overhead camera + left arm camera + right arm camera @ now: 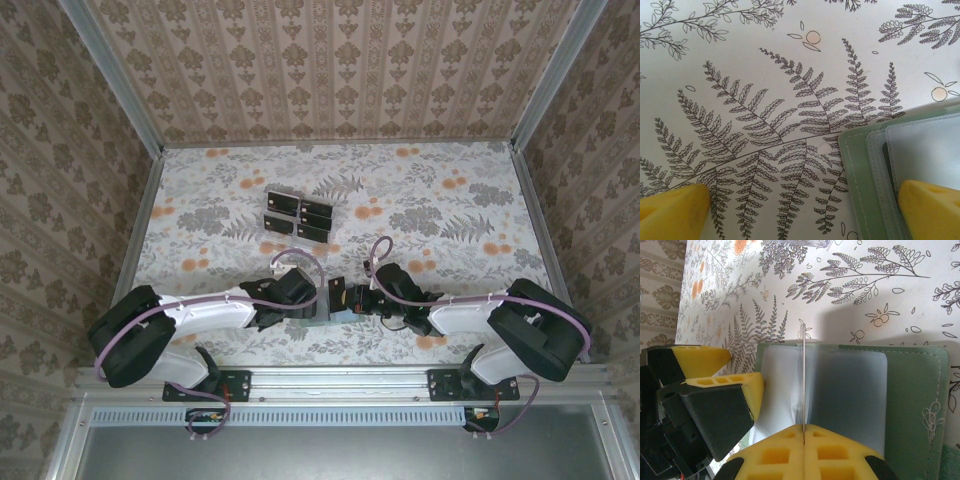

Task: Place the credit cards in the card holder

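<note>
Several black credit cards (pixel 298 215) lie grouped on the flowered table, well beyond both arms. The grey-green card holder (pixel 333 318) lies open near the front edge between the grippers. My right gripper (pixel 803 429) is shut on a black credit card, holding it upright and edge-on. My left gripper (pixel 800 217) is open and low over the table; one yellow finger (pixel 932 210) rests on the card holder's (pixel 860 180) clear pockets, the other over bare cloth. In the top view the left gripper (pixel 303 298) faces the right gripper (pixel 358 298).
Patterned walls (pixel 60 150) close in the table on three sides. A metal rail (pixel 330 380) carrying both arm bases runs along the near edge. The fern-printed cloth (pixel 765 100) stretches left of the holder.
</note>
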Controlling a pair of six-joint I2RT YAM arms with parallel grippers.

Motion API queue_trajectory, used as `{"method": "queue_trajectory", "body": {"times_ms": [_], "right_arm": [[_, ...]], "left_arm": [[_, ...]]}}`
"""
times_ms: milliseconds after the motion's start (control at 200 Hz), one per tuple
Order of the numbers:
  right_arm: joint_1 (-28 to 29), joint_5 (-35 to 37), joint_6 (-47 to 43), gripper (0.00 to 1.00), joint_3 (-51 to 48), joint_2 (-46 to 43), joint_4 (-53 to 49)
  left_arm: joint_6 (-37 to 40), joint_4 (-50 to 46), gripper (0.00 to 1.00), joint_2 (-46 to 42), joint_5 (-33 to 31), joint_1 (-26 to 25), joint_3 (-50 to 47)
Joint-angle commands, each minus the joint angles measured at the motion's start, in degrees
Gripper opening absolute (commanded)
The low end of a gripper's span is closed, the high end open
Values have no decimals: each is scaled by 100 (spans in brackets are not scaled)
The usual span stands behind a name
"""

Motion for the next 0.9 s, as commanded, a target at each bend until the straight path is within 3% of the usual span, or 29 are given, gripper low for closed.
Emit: {"method": "queue_trajectory", "body": {"times_ms": [0, 335, 895], "right_arm": [[49, 24, 92, 0, -139, -107, 110], [47, 64, 102, 0, -167, -164, 35], [64, 47, 110, 0, -179, -418, 2]], "left_arm": [[-46, -616, 100, -63, -29, -81, -99], [-62, -880, 100, -515, -110, -147, 67], [-327, -710, 100, -437, -187, -371, -98]]}}
